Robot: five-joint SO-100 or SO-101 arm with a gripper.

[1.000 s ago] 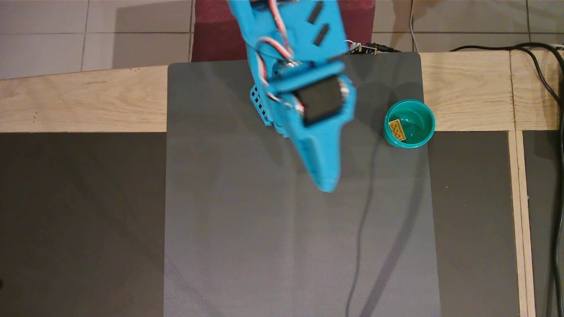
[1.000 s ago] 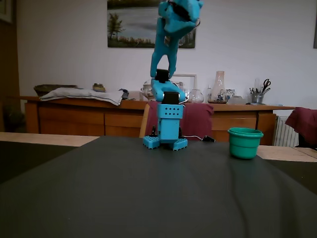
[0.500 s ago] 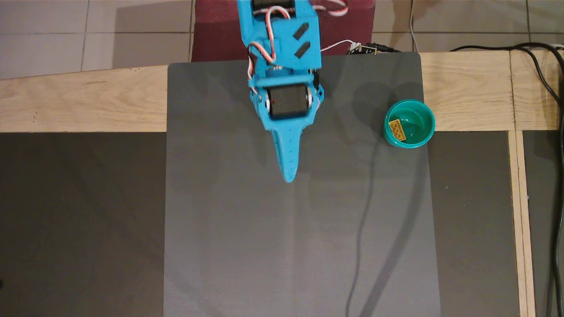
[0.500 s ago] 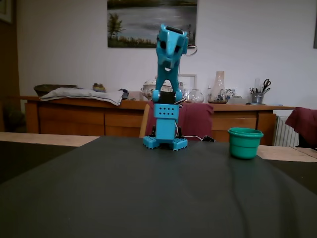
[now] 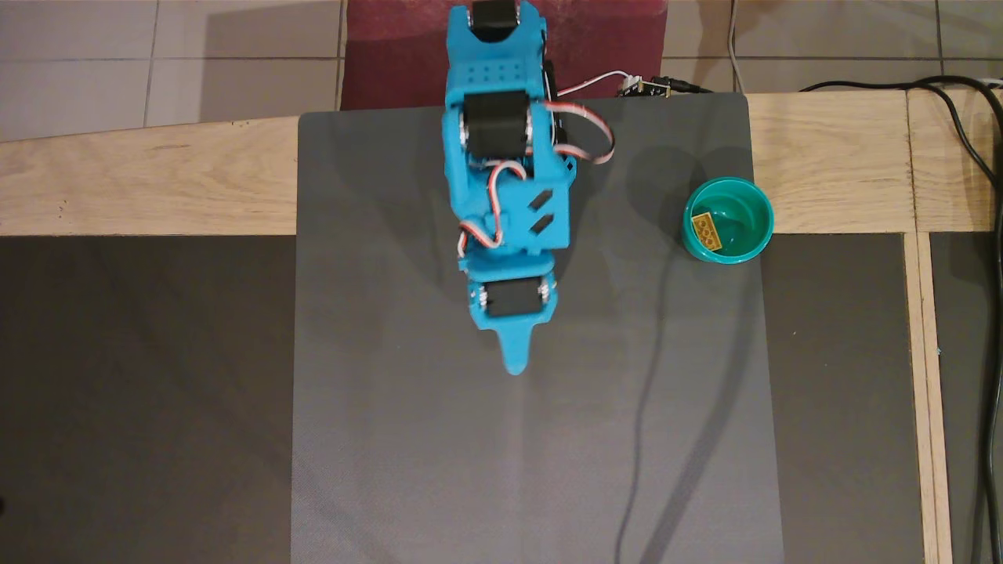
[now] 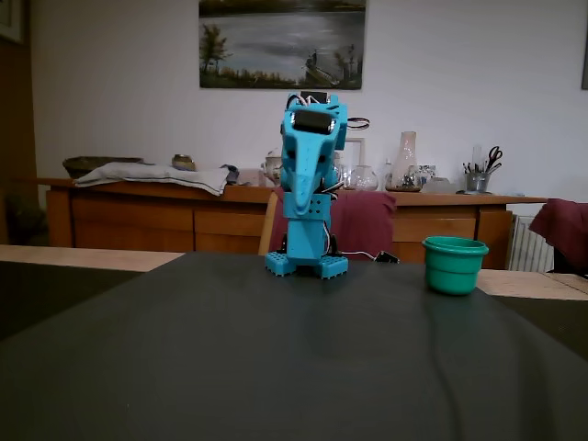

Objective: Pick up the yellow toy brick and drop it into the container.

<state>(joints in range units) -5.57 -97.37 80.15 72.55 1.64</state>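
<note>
Now, yellow toy brick (image 5: 706,231) inside container (image 5: 756,239), well apart from pincer (image 5: 515,362), closed, empty.

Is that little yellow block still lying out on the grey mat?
No, in the overhead view the yellow toy brick lies inside the container, against its left inner wall, not on the grey mat.

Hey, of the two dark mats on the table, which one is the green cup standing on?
The lighter grey mat under the arm; the container sits at its right edge in the overhead view, not on the darker mat.
</note>
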